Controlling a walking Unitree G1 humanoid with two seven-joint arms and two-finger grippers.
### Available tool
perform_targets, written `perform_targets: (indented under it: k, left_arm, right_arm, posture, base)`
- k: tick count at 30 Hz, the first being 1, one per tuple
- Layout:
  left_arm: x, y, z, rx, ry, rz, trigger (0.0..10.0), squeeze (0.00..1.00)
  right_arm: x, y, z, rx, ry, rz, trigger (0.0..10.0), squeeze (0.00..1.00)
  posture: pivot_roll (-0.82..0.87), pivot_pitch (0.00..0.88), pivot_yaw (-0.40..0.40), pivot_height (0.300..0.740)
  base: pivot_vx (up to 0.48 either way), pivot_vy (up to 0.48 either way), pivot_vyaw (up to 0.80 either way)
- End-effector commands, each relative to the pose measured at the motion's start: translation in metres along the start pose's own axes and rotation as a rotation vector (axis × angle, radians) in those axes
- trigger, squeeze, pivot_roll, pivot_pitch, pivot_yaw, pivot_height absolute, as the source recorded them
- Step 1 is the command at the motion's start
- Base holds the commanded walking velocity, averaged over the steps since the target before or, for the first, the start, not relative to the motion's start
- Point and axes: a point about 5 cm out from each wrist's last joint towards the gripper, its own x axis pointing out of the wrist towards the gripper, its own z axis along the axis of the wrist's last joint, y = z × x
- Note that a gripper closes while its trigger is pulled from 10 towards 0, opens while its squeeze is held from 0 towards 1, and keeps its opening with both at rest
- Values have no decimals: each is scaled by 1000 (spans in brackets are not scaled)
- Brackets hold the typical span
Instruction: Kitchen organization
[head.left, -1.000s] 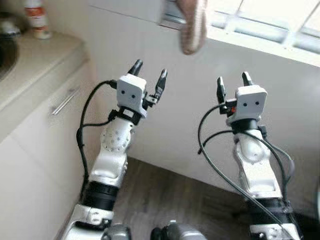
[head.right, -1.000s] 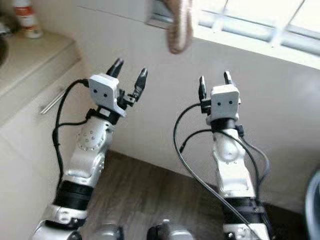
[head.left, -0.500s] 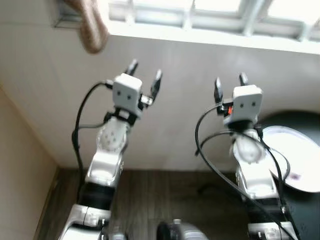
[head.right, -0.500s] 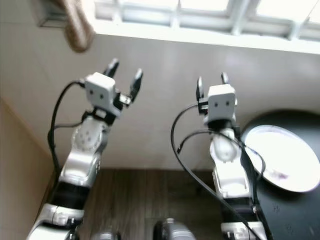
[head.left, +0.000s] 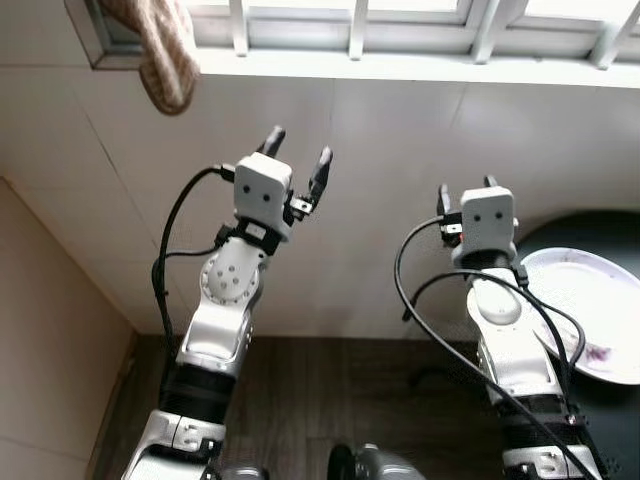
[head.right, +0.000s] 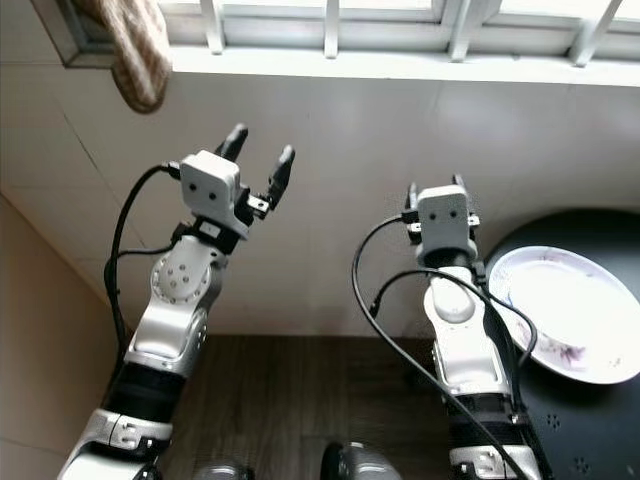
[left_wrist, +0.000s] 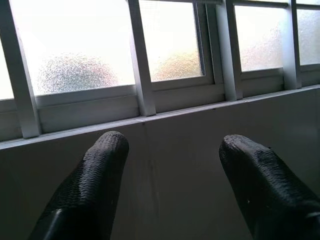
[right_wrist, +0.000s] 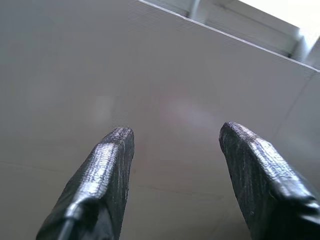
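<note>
White tiled wall (head.left: 380, 170) faces both raised arms in the eye views; left claw (head.left: 298, 160) spread, empty. A plate (head.right: 570, 310) on the dark table (head.right: 600, 420) is cut off. Beige cloth (head.left: 160, 50) hangs, partly cropped.

Left wrist: fingers (left_wrist: 95, 185) apart before frosted window (left_wrist: 170, 40).

Right wrist: right claw (right_wrist: 175, 135) apart, facing tile.

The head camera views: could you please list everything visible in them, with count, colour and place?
Plate: one, white with a faint purple mark, on the dark table at the robot's right.
Table: one, black, lower right.
Cloth: one, beige, hanging from the window ledge at upper left.
Window: one, white bars, along the top.
Wall: white tiles below the window.
Floor: dark wood.
Left end effector: black fingers, open, raised toward the wall.
Right end effector: black fingers, open, facing the wall beside the plate.
</note>
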Motion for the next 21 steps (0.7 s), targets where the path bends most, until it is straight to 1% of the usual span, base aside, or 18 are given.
perform_targets:
  k: [1,2,3,4,6,7,8,11,16,21]
  left_arm:
    - [0,-4,-3,-11,19,-14,10000,0]
    - [0,-5,-3,-12,20,-14,10000,0]
    - [0,-5,-3,-12,20,-14,10000,0]
    - [0,-5,-3,-12,21,-13,10000,0]
    - [0,-5,-3,-12,21,-13,10000,0]
    - [0,-4,-4,-11,23,-8,10000,0]
    - [-1,-3,-4,-8,26,-2,10000,0]
    - [-1,-2,-4,-6,28,3,10000,0]
    - [-1,-1,-5,-4,31,9,10000,0]
    - [0,1,-5,1,34,13,10000,0]
  right_arm:
    - [2,-22,-8,30,64,-144,10000,0]
    - [3,-30,-10,40,78,-196,10000,0]
    - [3,-30,-10,40,78,-196,10000,0]
    - [3,-42,-13,69,107,-282,10000,0]
    - [3,-42,-13,69,107,-282,10000,0]
    - [3,-52,-20,124,160,-349,10000,0]
    - [3,-59,-25,153,194,-389,10000,0]
    - [2,-62,-28,170,212,-409,10000,0]
    - [1,-56,-29,168,220,-393,10000,0]
    - [3,-58,-30,165,236,-413,10000,0]
  posture:
    - [-31,0,-44,740]
    - [-31,0,-44,740]
    - [-31,0,-44,740]
    - [-27,0,-49,740]
    - [-27,0,-49,740]
    - [-26,0,-52,740]
    - [-25,0,-54,740]
    - [-22,0,-58,740]
    - [-20,0,-63,740]
    - [-17,0,-63,740]
  base:
    - [0,0,0]
    - [0,0,0]
    - [0,0,0]
    - [0,0,0]
    - [0,0,0]
    - [0,0,-800]
    - [0,0,-800]
    - [0,0,-800]
    - [0,0,-800]
    - [0,0,-800]
